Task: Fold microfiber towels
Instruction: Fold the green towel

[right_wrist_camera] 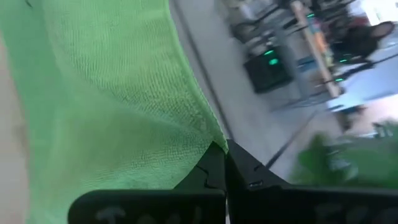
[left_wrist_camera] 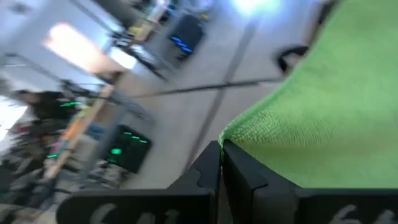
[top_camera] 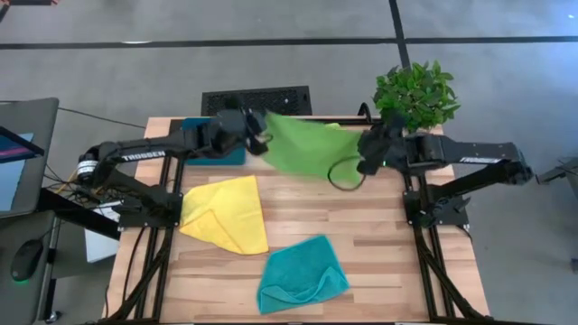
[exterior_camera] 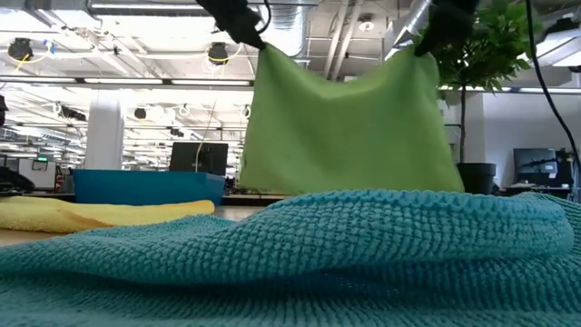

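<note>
Lime green microfiber towel [top_camera: 302,144] hangs stretched in the air above the far side of the wooden table [top_camera: 379,244], held up by both robot arms at its two upper corners. The left gripper [top_camera: 257,137] has its two dark fingers [left_wrist_camera: 214,171] pressed fully together on one corner of the cloth; in the left wrist view the green pile comes right down to the seam between them. The right gripper [top_camera: 368,155] is likewise squeezed closed on the opposite corner, its fingers [right_wrist_camera: 221,165] meeting with the towel's hem pinched at their tips. From table height the cloth [exterior_camera: 349,127] falls as a broad flat sheet, sagging a little between the two held corners, its lower edge hidden behind the teal towel.

Nearer the front of the table, a yellow towel [top_camera: 226,212] lies loosely on the left side, with a corner turned over. A teal towel [top_camera: 301,275] lies rumpled near the front edge, toward the middle, and fills the foreground of the low view. A dark-teal tray [top_camera: 226,155] sits at the far left of the table, partly covered by the left arm. A leafy potted plant [top_camera: 415,90] stands beyond the far right corner
</note>
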